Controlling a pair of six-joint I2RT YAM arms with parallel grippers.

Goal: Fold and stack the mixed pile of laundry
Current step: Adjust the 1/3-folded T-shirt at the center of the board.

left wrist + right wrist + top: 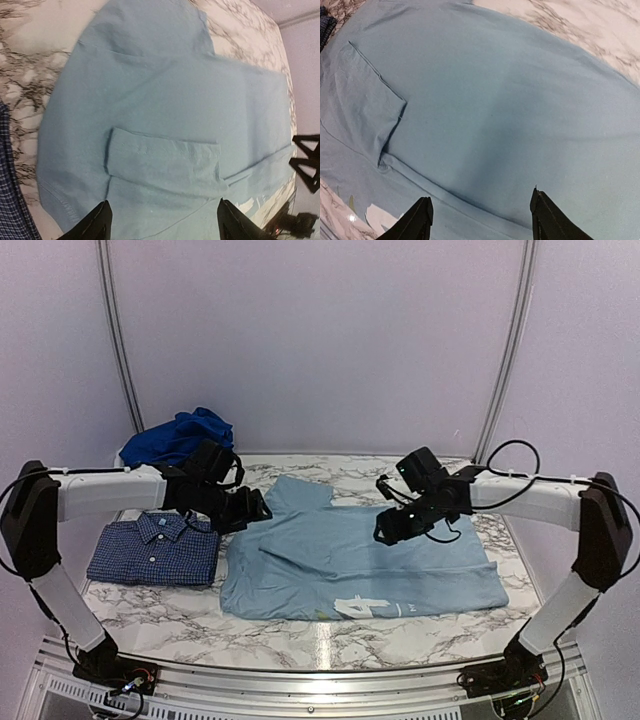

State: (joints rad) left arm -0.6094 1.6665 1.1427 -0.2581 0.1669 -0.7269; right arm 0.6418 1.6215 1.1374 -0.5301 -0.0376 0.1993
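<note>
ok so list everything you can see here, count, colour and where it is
T-shirt: one, pale blue with white print near its front edge, spread flat mid-table, one sleeve folded in over it
button-up shirt: one, navy small check, folded, on the table left of the T-shirt
royal blue clothes: one heap, number of garments unclear, far left, behind the button-up shirt
table: one, white marble with grey veins, under the garments
left arm: one, white with black joints, reaching in from the left
right arm: one, white with black joints, reaching in from the right
left gripper: one, black, open, over the T-shirt's folded sleeve
right gripper: one, black, open, over the T-shirt's body
</note>
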